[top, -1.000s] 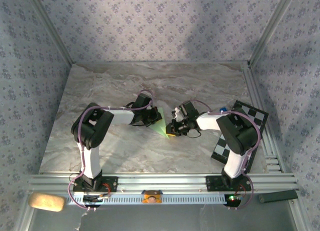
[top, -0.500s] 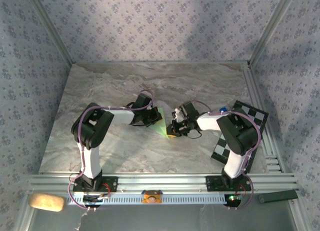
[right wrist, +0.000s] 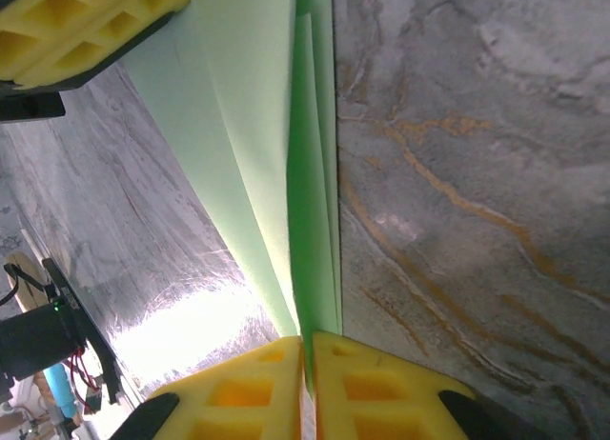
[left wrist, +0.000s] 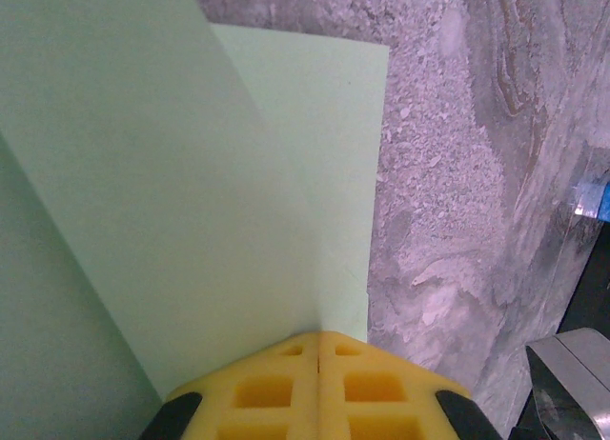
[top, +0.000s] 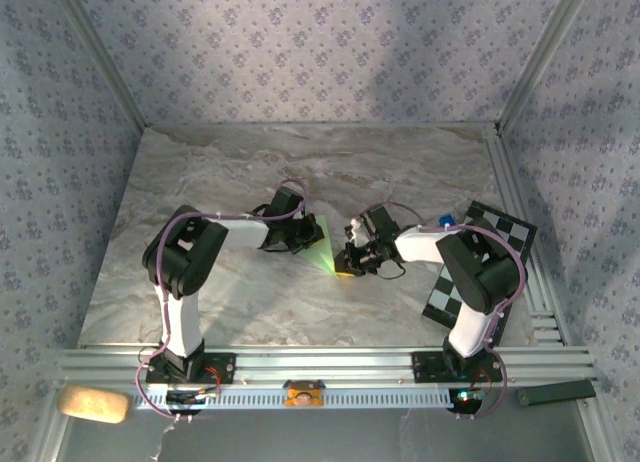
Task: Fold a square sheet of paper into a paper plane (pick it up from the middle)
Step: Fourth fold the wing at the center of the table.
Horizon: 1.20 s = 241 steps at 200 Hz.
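Paper plane [top: 320, 248] is sitting mid-table, already creased into a slim layered wedge. We are clamping it with the left gripper [left wrist: 317, 359] at ten o'clock with the right gripper [right wrist: 307, 359] part open around it at four; we are judging only finishing creases left.

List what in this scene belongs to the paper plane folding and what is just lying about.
Belongs to the job:
- green paper, partly folded
- left claw, shut on the paper
- right claw, part open around the paper

Just lying about:
- checkered board at the table's right edge
- tan pad at the front left
- dark bar at the front right
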Each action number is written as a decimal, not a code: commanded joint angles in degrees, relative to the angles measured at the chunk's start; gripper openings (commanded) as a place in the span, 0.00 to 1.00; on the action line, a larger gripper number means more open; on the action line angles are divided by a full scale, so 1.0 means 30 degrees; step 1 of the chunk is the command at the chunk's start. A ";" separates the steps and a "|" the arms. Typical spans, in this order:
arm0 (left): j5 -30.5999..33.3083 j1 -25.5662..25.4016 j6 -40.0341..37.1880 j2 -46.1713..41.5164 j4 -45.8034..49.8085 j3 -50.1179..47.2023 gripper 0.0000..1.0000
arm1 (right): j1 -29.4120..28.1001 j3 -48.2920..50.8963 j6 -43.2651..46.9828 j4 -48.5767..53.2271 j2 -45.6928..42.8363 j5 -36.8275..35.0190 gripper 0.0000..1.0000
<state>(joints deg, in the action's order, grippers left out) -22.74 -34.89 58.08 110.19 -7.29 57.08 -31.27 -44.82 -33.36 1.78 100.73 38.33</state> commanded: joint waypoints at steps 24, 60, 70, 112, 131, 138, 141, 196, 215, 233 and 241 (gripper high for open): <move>0.0666 -0.0061 -0.0304 0.0901 0.1671 -0.0116 0.02 | -0.0008 0.0898 0.0044 0.2027 0.0466 -0.0329 0.07; 0.0696 -0.0048 -0.0320 0.0894 0.1668 -0.0160 0.02 | -0.0007 0.1005 -0.0025 0.1974 -0.0169 -0.0285 0.10; 0.0697 -0.0038 -0.0294 0.0906 0.1672 -0.0160 0.02 | -0.0030 0.0994 0.0072 0.2124 -0.0471 -0.0432 0.12; 0.0645 -0.0066 -0.0289 0.0897 0.1639 -0.0160 0.02 | 0.0001 0.0862 0.0560 0.2728 -0.0555 -0.0965 0.15; 0.0666 -0.0058 -0.0289 0.0915 0.1610 -0.0160 0.02 | -0.0108 0.0761 0.0688 0.3108 -0.0398 -0.1611 0.15; 0.0638 -0.0046 -0.0262 0.0901 0.1609 -0.0159 0.02 | -0.0153 0.0716 0.0735 0.3282 -0.0361 -0.1879 0.15; 0.0637 -0.0056 -0.0260 0.0907 0.1609 -0.0159 0.02 | -0.0169 0.0677 0.0767 0.3414 -0.0354 -0.2005 0.15; 0.0637 -0.0035 -0.0260 0.0870 0.1609 -0.0216 0.02 | -0.0239 0.0760 0.0473 0.3262 0.0004 -0.1973 0.08; 0.0630 -0.0039 -0.0275 0.0911 0.1618 -0.0194 0.02 | -0.0241 0.0747 0.0459 0.3223 -0.0029 -0.1895 0.07; 0.0645 -0.0059 -0.0260 0.0882 0.1612 -0.0200 0.02 | -0.0242 0.0737 0.0378 0.3074 -0.0172 -0.1639 0.07; 0.0623 -0.0040 -0.0282 0.0870 0.1610 -0.0199 0.02 | -0.0216 0.0776 0.0293 0.2827 -0.0405 -0.1412 0.08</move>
<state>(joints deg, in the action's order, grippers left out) -23.16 -34.89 58.11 110.37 -7.31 57.23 -31.53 -44.18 -32.29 5.10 98.98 36.21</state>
